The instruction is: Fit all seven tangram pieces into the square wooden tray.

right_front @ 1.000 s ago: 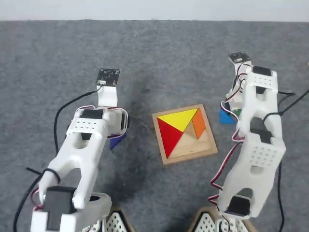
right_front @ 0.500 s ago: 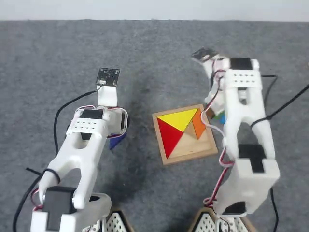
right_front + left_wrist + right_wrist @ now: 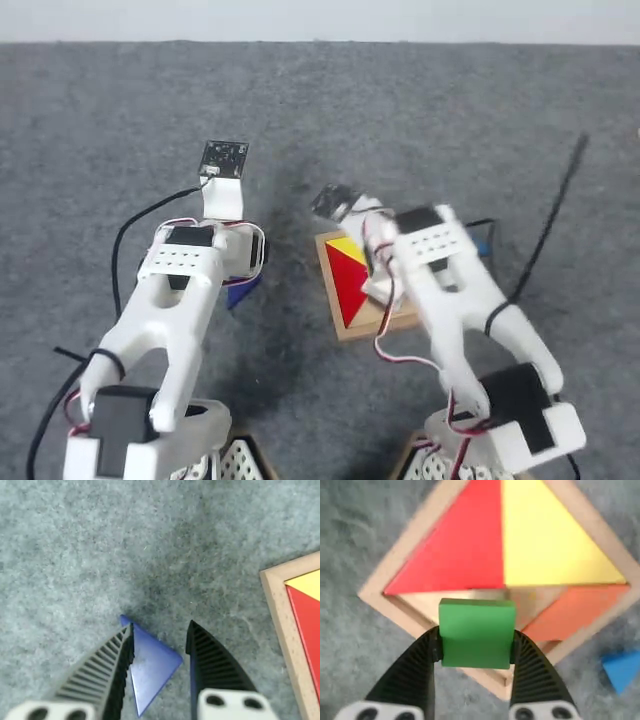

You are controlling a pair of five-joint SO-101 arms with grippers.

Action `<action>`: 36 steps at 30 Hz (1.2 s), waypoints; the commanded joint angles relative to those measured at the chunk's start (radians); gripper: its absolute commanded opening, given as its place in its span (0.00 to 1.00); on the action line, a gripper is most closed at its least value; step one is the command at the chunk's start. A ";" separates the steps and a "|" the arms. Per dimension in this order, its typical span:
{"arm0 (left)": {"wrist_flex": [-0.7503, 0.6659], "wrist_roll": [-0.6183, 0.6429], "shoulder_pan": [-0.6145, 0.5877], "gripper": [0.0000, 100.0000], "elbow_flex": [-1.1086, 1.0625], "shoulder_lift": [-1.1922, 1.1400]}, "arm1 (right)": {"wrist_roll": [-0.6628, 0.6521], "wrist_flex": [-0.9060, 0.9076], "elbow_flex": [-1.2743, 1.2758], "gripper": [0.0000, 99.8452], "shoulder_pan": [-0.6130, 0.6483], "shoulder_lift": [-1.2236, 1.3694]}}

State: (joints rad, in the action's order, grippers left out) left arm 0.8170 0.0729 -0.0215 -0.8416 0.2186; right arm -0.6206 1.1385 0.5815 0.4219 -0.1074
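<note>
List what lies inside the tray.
Inside the tray lie a red triangle, a yellow triangle and an orange piece, with bare wood beside them. The green piece in the right gripper covers part of that bare floor.

The square wooden tray [image 3: 390, 562] lies flat on the bench, holding a big red triangle [image 3: 465, 550] and a big yellow triangle [image 3: 545, 540] side by side, with an orange piece [image 3: 570, 607] against the yellow one and bare wood next to it. A green piece [image 3: 476, 632] hangs over that bare part, pinched in the right gripper [image 3: 475, 645]. A light blue triangle [image 3: 622, 670] lies just outside the tray, and a dark blue triangle [image 3: 150, 665] lies flat well apart from it.
</note>
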 commanded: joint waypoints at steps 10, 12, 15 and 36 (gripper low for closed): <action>-0.015 0.002 0.002 0.17 0.008 0.051 | -0.051 -0.044 0.011 0.23 0.015 0.045; -0.015 0.002 0.002 0.17 0.008 0.051 | -0.052 -0.042 0.015 0.25 0.013 0.041; -0.015 0.002 0.002 0.17 0.008 0.051 | -0.054 -0.042 0.020 0.25 0.019 0.039; -0.017 0.002 0.003 0.17 0.007 0.051 | 0.077 -0.073 0.270 0.25 -0.082 -0.360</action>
State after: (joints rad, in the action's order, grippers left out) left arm 0.8170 0.0729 -0.0215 -0.8416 0.2186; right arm -0.5608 1.1155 0.7488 0.3544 -0.3222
